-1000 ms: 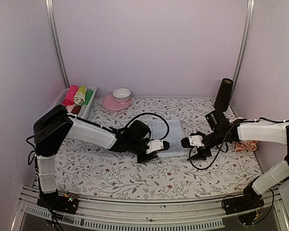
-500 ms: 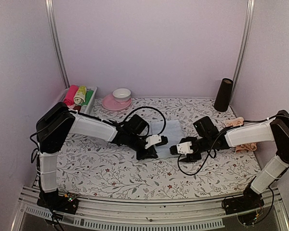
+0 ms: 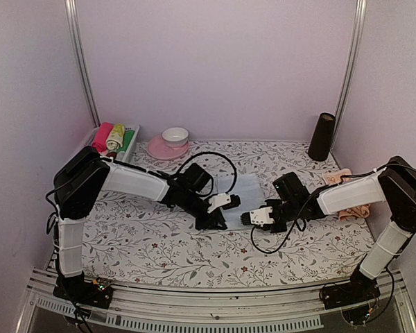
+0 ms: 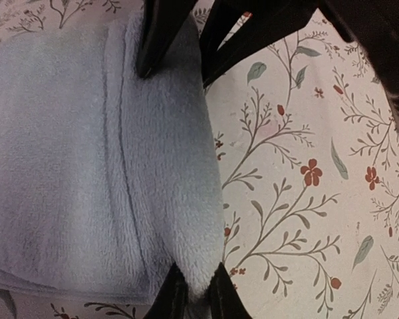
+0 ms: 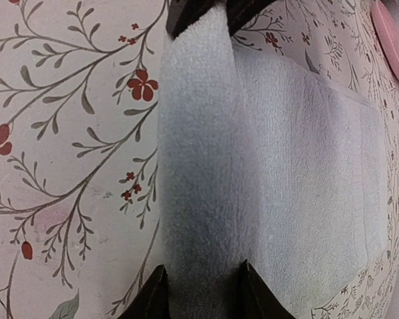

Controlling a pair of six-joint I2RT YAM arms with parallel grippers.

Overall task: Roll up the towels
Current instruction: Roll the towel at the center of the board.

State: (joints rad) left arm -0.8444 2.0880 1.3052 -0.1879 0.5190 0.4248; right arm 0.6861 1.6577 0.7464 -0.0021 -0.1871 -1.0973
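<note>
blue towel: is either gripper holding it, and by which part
Both: the left gripper and right gripper each pinch one end of the rolled near edge of the blue towel.

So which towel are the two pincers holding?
The pale blue towel: the left pincer and right pincer grip its rolled edge. The peach towel lies apart, untouched.

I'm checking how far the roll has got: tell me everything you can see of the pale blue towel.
The pale blue towel is soft, fleecy cloth lying flat on the white floral-patterned table sheet, mid-table. Its near edge is turned over into a thick fold, the start of a roll. The left gripper and right gripper each pinch one end of that fold between their fingers.
</note>
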